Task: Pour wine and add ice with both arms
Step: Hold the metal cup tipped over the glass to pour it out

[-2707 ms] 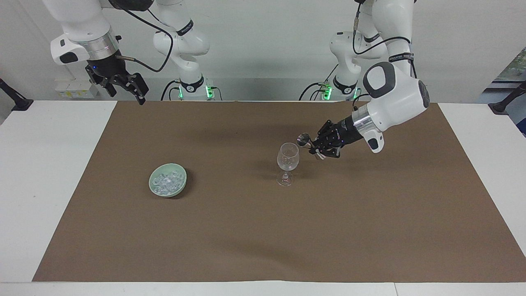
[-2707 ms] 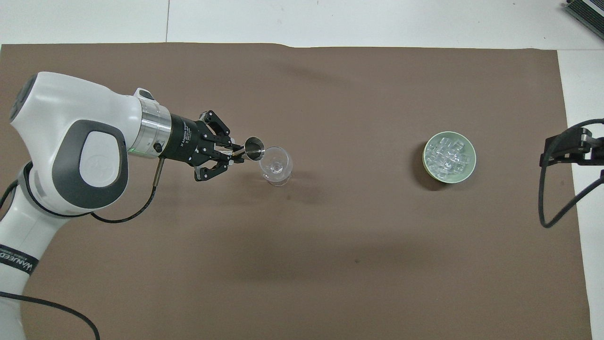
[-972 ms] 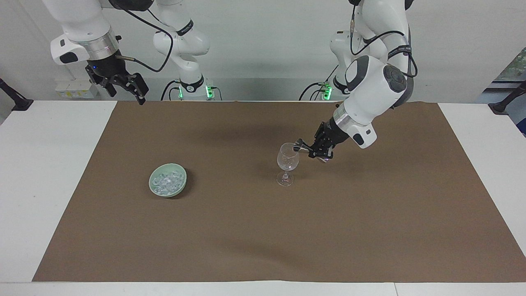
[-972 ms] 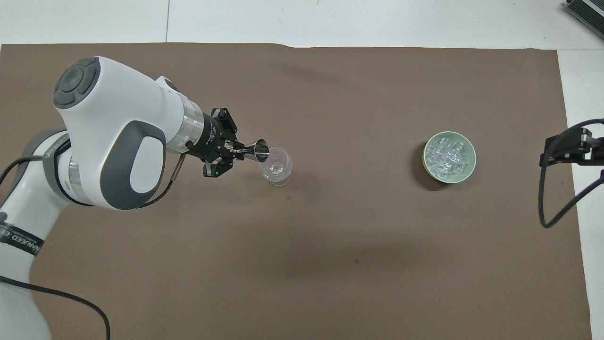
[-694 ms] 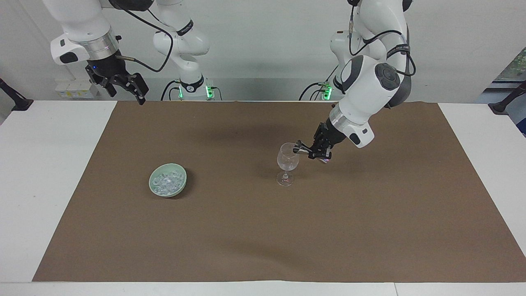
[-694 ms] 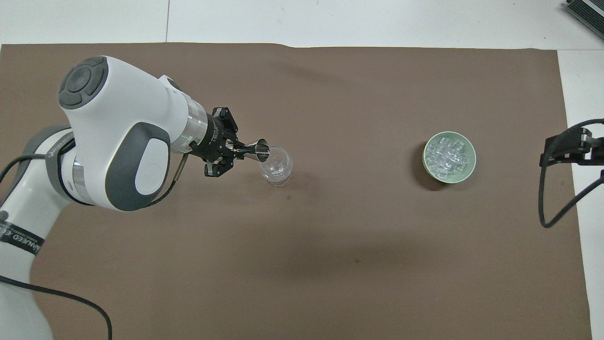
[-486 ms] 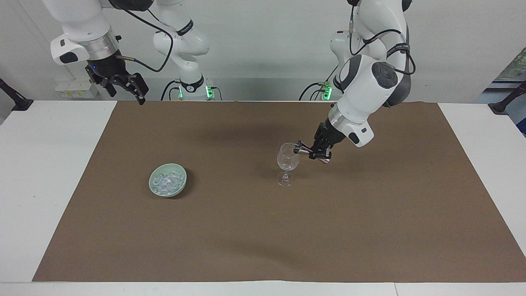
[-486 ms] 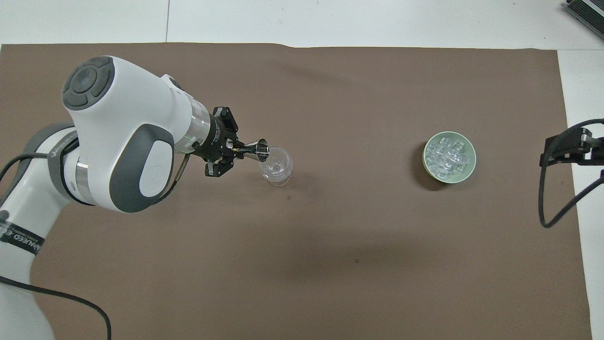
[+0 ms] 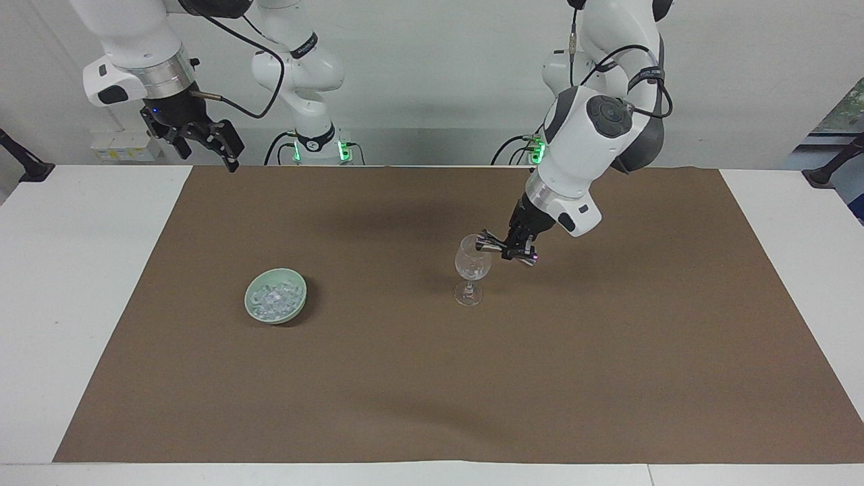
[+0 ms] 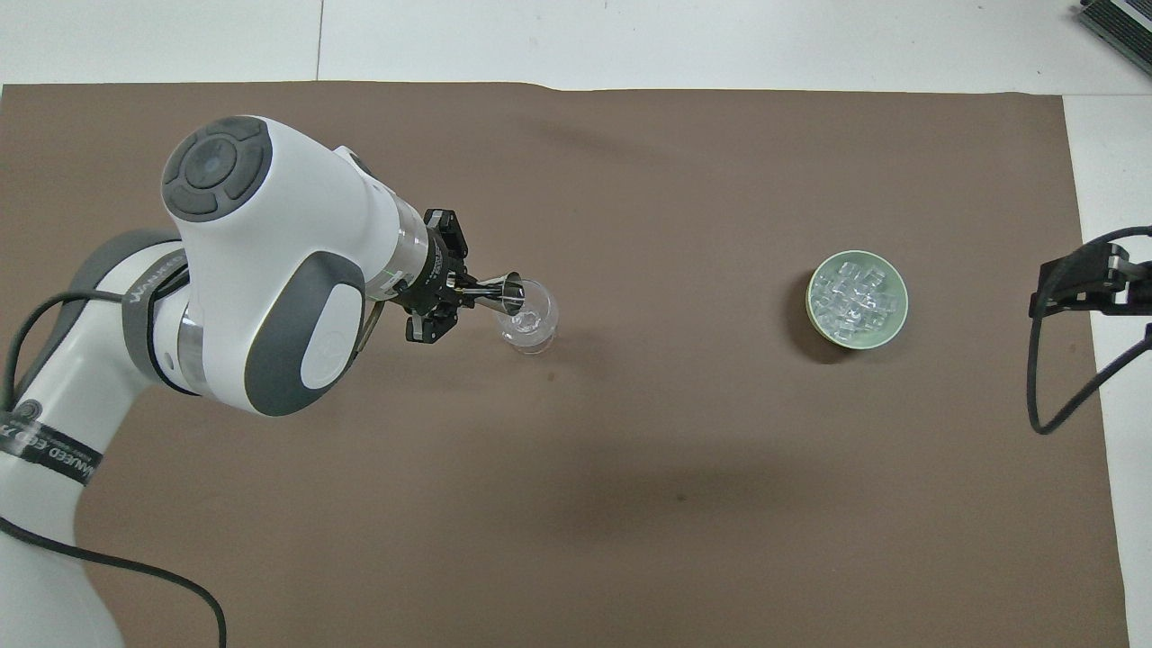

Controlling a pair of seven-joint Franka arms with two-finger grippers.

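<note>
Brown paper covers the white worktop (image 9: 81,283) on which we see two white robot arms at work. Our left claw (image 9: 507,247) is clamped tight on a small steel measuring cup (image 9: 484,241), tipped on its side so that its mouth lies at the rim of a clear stemmed wine glass (image 9: 472,268); seen from overhead, the left claw (image 10: 459,290) holds the measuring cup (image 10: 509,292) just over the edge of the wine glass (image 10: 528,317), which stands upright on the paper directly below and beside the claw. We cannot tell whether any liquid is running from the cup. Well away from this claw, toward the right arm's end of the worktop, sits a pale green bowl (image 9: 275,305) heaped with the ice (image 9: 273,298), small clear chunks that fill the bowl (image 10: 857,338) in the overhead view, where the ice (image 10: 855,297) glints whitish. Our right claw (image 9: 210,150) waits high over the paper's corner at its own end, jaws spread wide and empty; overhead, only the dark edge of the right claw (image 10: 1084,283) shows, apart from the bowl.
</note>
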